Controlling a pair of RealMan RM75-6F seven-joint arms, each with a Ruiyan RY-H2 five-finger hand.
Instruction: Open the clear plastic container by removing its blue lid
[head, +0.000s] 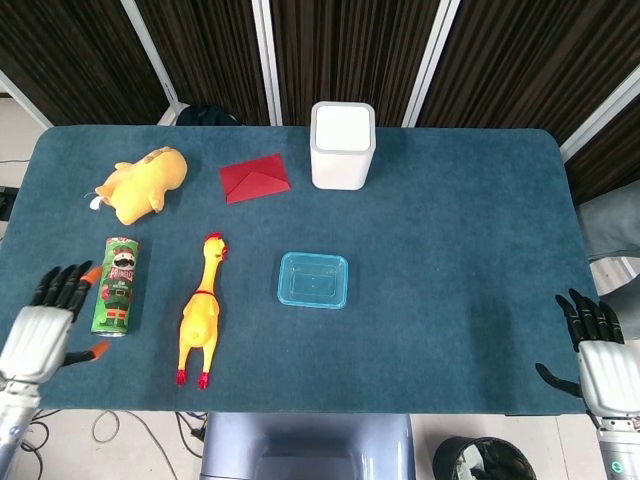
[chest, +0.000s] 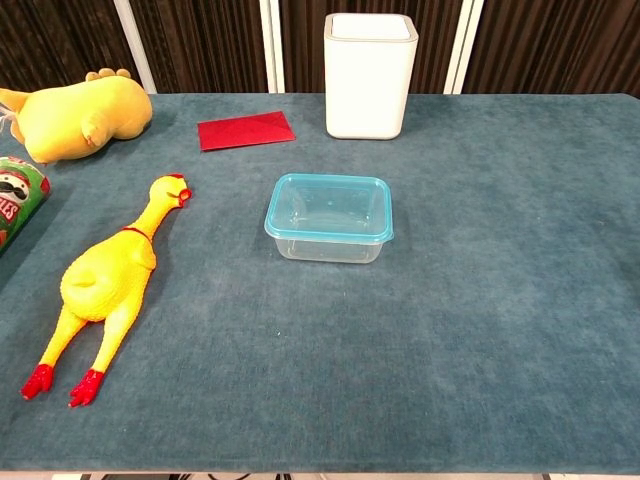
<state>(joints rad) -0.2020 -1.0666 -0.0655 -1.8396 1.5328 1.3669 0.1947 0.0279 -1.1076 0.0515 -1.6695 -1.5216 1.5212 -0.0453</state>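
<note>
Lid (chest: 329, 207) on container (chest: 328, 246), untouched. Left hand (head: 40, 330), right hand (head: 600, 365): fingers apart, empty. We judge approach step; next, reach lid rim.

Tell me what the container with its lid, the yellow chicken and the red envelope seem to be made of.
Container: clear, glossy plastic; the table shows through its walls. Blue lid: translucent tinted plastic, smooth, with a raised rim. Yellow chicken: likely rubber or soft vinyl, going by its smooth moulded skin with a slight sheen. Red envelope: probably paper or card; flat, with a fold line, faintly shiny.
</note>
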